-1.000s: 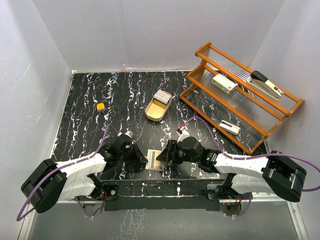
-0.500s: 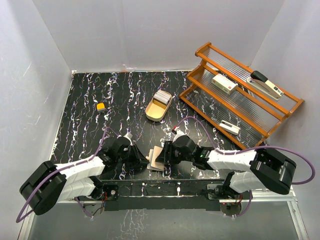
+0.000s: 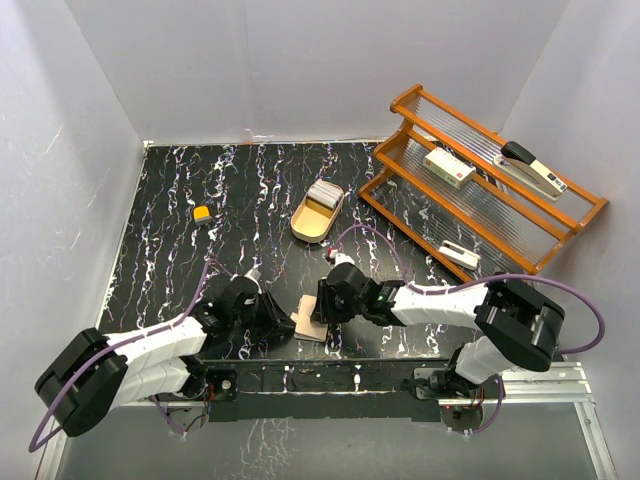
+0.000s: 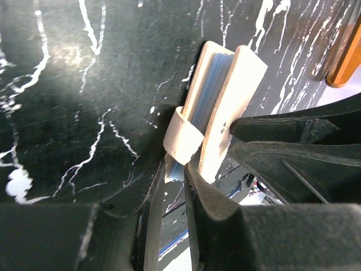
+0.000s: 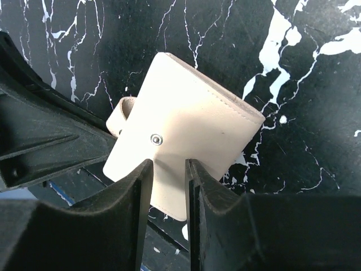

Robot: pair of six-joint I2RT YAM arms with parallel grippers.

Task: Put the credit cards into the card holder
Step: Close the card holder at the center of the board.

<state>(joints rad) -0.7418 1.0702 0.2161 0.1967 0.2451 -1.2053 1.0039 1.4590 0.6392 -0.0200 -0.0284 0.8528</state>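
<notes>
Card holder (image 3: 308, 322) is at the near middle of the black table (image 3: 180, 250), between both grippers, with its two covers a little apart. Right gripper (image 5: 169, 165) comes from the right, its jaws almost closed and resting on the outer face of one cover. Left gripper (image 4: 172, 176) shows only a narrow gap; a bluish sleeve edge reaches into it, but I cannot tell if it grips. Plastic sleeves (image 4: 206, 96) sit between the covers.
</notes>
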